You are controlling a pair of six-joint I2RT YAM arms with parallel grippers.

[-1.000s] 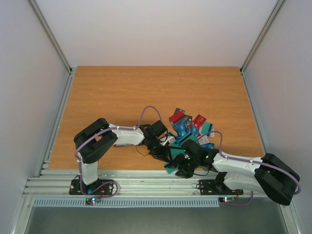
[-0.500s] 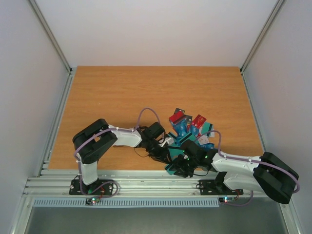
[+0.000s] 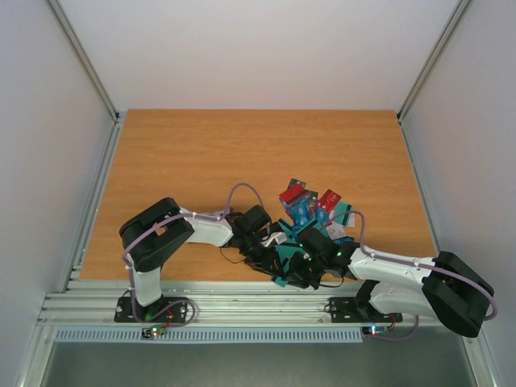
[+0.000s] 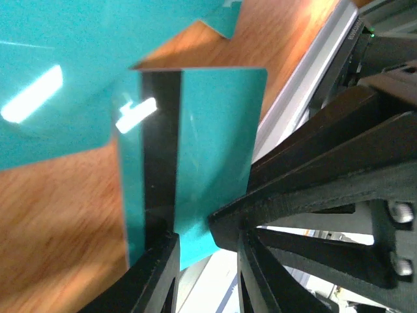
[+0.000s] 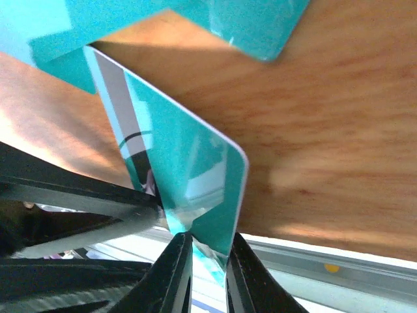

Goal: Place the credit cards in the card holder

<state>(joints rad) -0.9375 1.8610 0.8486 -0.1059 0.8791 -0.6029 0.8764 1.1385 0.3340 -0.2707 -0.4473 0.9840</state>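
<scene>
Your left jaws (image 4: 202, 246) were part open around the bottom edge of a teal card (image 4: 195, 143) with a dark stripe, which was on edge above the surface (image 3: 201, 161). Your right jaws (image 5: 207, 246) were closing on the same card from the other side, set narrow with the card's corner in the gap. So both hands were at one card, and the two sets of fingers crowded each other.

From overhead, this meeting point sat at about 5 o'clock on the surface, right at its near edge and above the metal rail (image 3: 242, 294). The rest of the cards (image 3: 316, 205) lay in a loose, overlapping heap at about 1 o'clock from the jaws, close by. You could not make out the card holder in any view; I judged it was hidden beneath the arms.

The main risk was having both hands at one card. If either arm pulled or twisted before the other was clear, the card could bend, flick out or slip askew. If neither got hold of it, it could drop over the near edge onto the rail, out of easy reach. With the holder out of sight, any insertion would have gone in blind.
</scene>
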